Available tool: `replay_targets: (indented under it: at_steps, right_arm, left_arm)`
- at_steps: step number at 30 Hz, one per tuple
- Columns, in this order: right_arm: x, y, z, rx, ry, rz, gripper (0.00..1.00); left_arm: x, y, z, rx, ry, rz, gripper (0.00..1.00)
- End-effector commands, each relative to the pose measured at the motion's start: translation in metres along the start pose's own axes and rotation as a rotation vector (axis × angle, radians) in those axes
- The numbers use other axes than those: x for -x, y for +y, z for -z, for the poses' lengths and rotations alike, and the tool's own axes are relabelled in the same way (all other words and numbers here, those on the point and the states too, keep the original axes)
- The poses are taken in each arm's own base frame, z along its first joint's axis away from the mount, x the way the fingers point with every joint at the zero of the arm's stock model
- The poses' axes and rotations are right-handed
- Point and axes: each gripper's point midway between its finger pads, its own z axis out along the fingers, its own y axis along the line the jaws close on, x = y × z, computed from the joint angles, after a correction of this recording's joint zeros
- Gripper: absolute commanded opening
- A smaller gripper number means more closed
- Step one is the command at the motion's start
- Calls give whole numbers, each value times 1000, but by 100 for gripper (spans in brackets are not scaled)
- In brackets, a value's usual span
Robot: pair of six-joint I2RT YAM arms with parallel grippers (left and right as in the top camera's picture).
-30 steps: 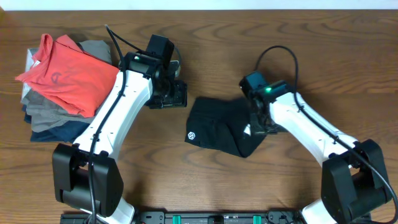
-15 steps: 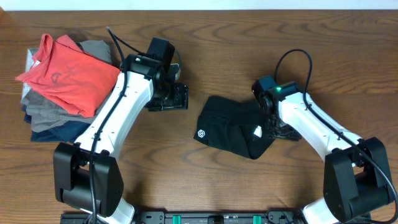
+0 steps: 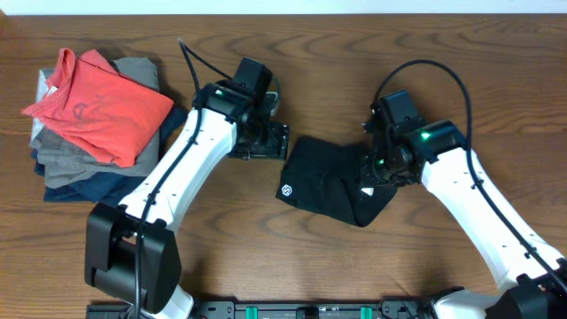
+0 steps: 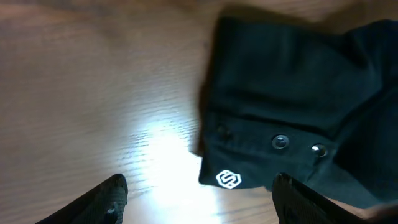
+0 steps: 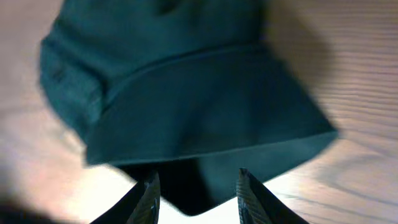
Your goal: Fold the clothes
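Observation:
The black shirt (image 3: pixel 330 182) lies folded into a small bundle at the table's middle, its white logo mark (image 3: pixel 286 190) at the front left. In the left wrist view the shirt (image 4: pixel 298 93) shows two snaps and the logo (image 4: pixel 228 180). My left gripper (image 3: pixel 266 142) is open and empty just left of the bundle; its fingertips (image 4: pixel 198 196) straddle bare wood and the logo corner. My right gripper (image 3: pixel 379 168) hovers over the bundle's right end. In the right wrist view its fingers (image 5: pixel 198 186) are apart above a folded sleeve edge (image 5: pixel 205 118), holding nothing.
A stack of folded garments sits at the far left, a coral-red shirt (image 3: pixel 97 102) on top of grey (image 3: pixel 66 159) and navy (image 3: pixel 97 182) ones. Wooden table (image 3: pixel 283 257) all around the bundle.
The right gripper let go of the shirt, rose and swung back over its right end. The left gripper moved right, close to the bundle's left edge. The shirt stayed put.

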Motion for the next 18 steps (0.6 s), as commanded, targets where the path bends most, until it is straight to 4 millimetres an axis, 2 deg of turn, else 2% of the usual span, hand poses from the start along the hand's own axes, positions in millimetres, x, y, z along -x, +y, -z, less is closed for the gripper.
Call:
replay_targets:
  at_steps: [1, 8, 9, 10, 12, 13, 16, 18]
  right_arm:
    - [-18, 24, -12, 92, 86, 98, 39]
    - [-35, 34, -42, 79, 153, 153, 39]
    - [-37, 32, -46, 68, 161, 147, 36]
    - [-37, 28, -51, 43, 165, 132, 27]
    - [-38, 12, -60, -41, 163, 77, 6]
    - [-40, 0, -63, -101, 163, 37, 1]
    - [-58, -37, -65, -289, 188, -114, 1]
    - [-73, -52, -64, -367, 215, -171, 1]
  left_arm:
    - [-2, 0, -4, 3, 4, 2, 76]
    - [-1, 0, -4, 1, -2, 15, 77]
    - [-1, -1, -5, 0, -2, 17, 77]
    - [-1, -1, -5, 0, -1, 16, 77]
    - [-2, -4, -5, -1, 0, 8, 77]
    - [-3, -6, -6, -2, 2, 3, 77]
    - [-5, -12, -8, -4, 5, -14, 77]
    - [-5, -15, -12, -5, 10, -25, 77]
